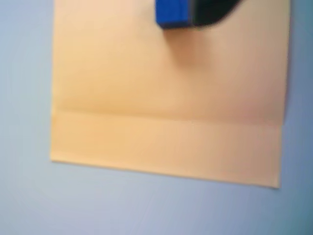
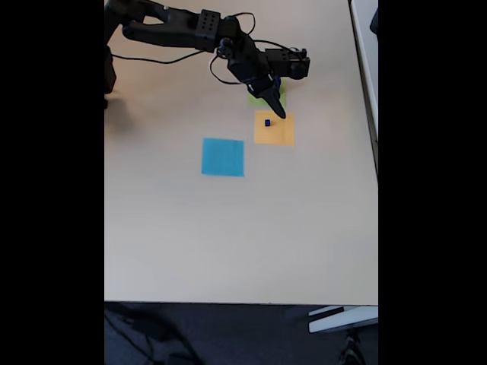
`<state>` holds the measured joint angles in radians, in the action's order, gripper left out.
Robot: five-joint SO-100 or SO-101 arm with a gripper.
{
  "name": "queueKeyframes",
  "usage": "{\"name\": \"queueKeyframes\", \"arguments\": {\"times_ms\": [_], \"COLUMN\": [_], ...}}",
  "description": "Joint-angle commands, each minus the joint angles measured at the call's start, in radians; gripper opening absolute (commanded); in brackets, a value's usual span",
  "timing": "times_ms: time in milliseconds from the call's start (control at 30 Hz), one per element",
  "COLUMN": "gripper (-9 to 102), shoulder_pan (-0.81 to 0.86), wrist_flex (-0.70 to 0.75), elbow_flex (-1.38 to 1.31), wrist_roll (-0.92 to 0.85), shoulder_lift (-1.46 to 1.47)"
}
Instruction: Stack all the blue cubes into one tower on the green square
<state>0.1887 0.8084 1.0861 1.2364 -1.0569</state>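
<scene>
We hover over the orange square [image 2: 274, 131] right of centre in the fixed view, one small blue cube [image 1: 172, 13] at the wrist view's top edge beside our gripper [image 2: 278, 114], not yet gripped, so next we likely carry it to the green square [image 2: 281, 97].

Black gripper [image 2: 278, 114] pointing downward

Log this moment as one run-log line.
gripper: over orange square, state unclear | small blue cube: on orange square | green square: mostly hidden by arm | light blue square: bare
</scene>
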Motion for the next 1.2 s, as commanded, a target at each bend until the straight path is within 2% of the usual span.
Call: {"name": "queueKeyframes", "arguments": {"times_ms": [0,267,667,1167], "gripper": [29,29,29,27], "shoulder_pan": [0.003,-0.012,-0.028,-0.028], "wrist_flex": [-0.069,-0.244,-0.410,-0.523], "elbow_flex": [0.025,0.183,0.324,0.442], "wrist_roll": [-0.012,-0.002,0.014,0.025], "shoulder_lift": [-0.100,-0.095,-0.081,-0.098]}}
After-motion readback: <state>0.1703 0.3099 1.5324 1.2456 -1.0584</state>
